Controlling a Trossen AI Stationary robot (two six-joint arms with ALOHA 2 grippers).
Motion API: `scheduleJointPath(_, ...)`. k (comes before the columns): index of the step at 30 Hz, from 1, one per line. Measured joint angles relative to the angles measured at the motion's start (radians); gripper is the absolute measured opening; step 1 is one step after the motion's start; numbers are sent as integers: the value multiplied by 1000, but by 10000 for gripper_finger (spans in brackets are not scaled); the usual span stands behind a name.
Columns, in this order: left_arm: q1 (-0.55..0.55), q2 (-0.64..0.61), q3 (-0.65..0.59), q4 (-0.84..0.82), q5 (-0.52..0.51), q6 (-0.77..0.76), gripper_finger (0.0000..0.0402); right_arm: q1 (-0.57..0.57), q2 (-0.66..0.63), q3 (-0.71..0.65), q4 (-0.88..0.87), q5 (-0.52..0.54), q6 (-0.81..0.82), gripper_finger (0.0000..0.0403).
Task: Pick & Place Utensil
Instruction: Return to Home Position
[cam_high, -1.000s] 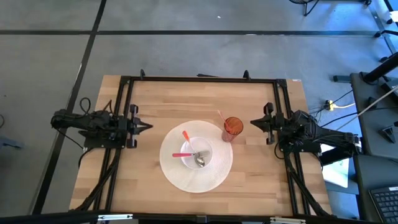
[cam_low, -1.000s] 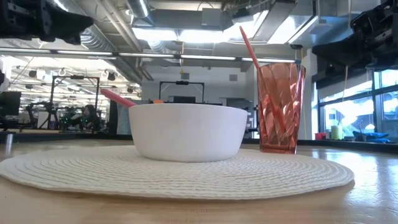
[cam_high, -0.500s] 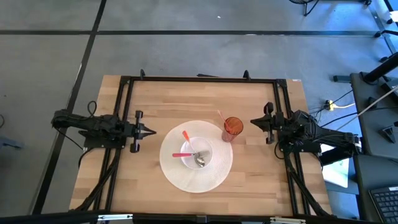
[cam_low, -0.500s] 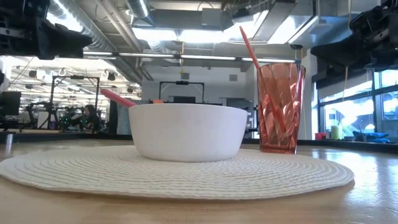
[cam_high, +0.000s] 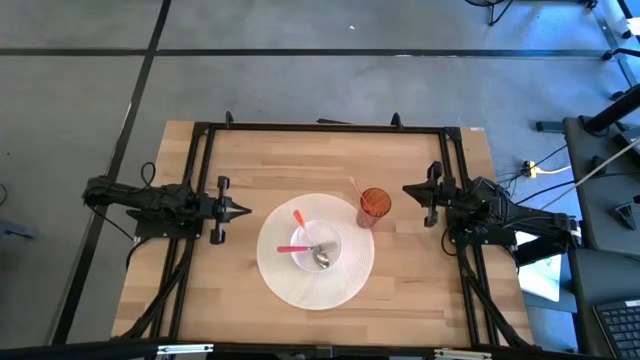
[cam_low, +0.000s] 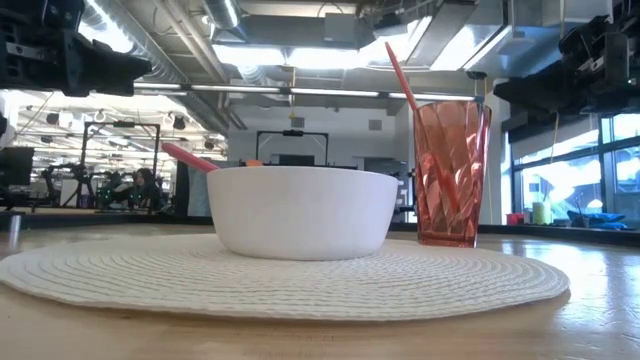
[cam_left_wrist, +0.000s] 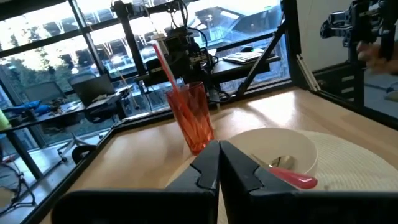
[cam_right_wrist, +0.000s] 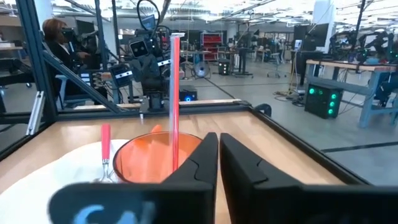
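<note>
A white bowl (cam_high: 316, 245) sits on a round white placemat (cam_high: 290, 285). It holds a pink-handled fork (cam_high: 295, 249) and an orange-handled spoon (cam_high: 299, 219), both leaning on its rim. A red tumbler (cam_high: 374, 207) stands at the mat's right far edge. A pink-red straw (cam_high: 354, 186) stands slanted in it. My left gripper (cam_high: 243, 210) hovers shut left of the bowl, pointing at it. My right gripper (cam_high: 405, 190) hovers shut right of the tumbler. In the left wrist view the shut fingers (cam_left_wrist: 219, 167) face the tumbler (cam_left_wrist: 193, 118) and the bowl (cam_left_wrist: 273, 146).
A black frame (cam_high: 320, 128) runs along the table's far, left and right sides. Bare wood (cam_high: 300, 160) lies between the mat and the far rail. A person (cam_right_wrist: 59, 37) sits in the room beyond the table.
My left gripper has moved a little toward the bowl and come down, staying shut. My right gripper has shifted slightly toward the table's far edge. The bowl, tumbler and utensils have not moved.
</note>
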Motion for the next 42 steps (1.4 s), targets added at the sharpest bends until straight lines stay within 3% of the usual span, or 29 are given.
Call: scheduleJointPath(42,0,0,0,0,0,0,8,0,0,0,-4,0,0,17)
